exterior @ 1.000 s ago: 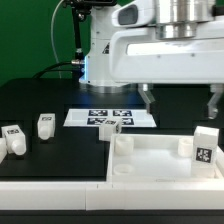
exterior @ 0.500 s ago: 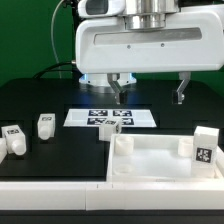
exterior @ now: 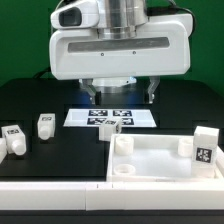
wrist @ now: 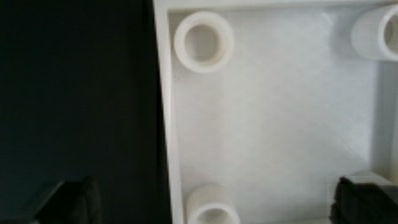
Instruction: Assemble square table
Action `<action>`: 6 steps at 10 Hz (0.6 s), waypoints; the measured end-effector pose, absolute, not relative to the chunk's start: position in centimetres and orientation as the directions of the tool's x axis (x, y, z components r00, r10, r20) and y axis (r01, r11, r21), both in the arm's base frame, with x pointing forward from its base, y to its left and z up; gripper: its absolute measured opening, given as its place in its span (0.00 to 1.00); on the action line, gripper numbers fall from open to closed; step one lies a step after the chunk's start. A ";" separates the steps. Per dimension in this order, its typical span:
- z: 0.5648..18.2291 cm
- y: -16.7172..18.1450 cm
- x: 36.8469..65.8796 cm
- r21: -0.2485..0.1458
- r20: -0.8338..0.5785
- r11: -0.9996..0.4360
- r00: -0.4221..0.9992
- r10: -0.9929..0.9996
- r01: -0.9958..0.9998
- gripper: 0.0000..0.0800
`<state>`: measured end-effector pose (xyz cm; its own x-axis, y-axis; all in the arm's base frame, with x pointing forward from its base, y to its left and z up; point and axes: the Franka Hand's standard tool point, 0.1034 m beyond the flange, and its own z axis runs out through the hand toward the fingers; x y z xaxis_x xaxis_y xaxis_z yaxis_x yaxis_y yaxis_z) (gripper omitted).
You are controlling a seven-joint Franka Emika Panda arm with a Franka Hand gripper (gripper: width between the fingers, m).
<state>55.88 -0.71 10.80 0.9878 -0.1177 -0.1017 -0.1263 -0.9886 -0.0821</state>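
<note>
The white square tabletop (exterior: 160, 160) lies at the front of the exterior view's right, rim up, with round corner holes. It fills the right part of the wrist view (wrist: 285, 120), where a corner hole (wrist: 201, 45) shows. My gripper (exterior: 120, 95) hangs open and empty above the marker board, behind the tabletop's left corner. In the wrist view the gripper (wrist: 219, 200) has its dark fingertips (wrist: 68, 200) spread wide across the tabletop's edge. White tagged legs stand at the far left (exterior: 12, 140), left of centre (exterior: 45, 125), by the tabletop's far left corner (exterior: 113, 127) and at its right side (exterior: 205, 145).
The marker board (exterior: 110, 116) lies flat on the black table behind the tabletop. A long white bar (exterior: 50, 195) runs along the table's front edge. The robot base (exterior: 100, 75) and a green backdrop stand behind.
My gripper has moved toward the exterior view's left, from above the tabletop's right half to above the marker board. It stays open. The parts have not moved.
</note>
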 end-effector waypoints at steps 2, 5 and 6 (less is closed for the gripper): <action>10.7 -0.5 55.3 -0.099 -0.222 -0.986 0.969 -0.111 -0.136 0.81; 9.3 -1.5 51.2 -0.097 -0.569 -0.970 0.812 -0.129 -0.222 0.81; 8.6 -1.5 50.4 -0.083 -0.623 -0.969 0.771 -0.133 -0.234 0.81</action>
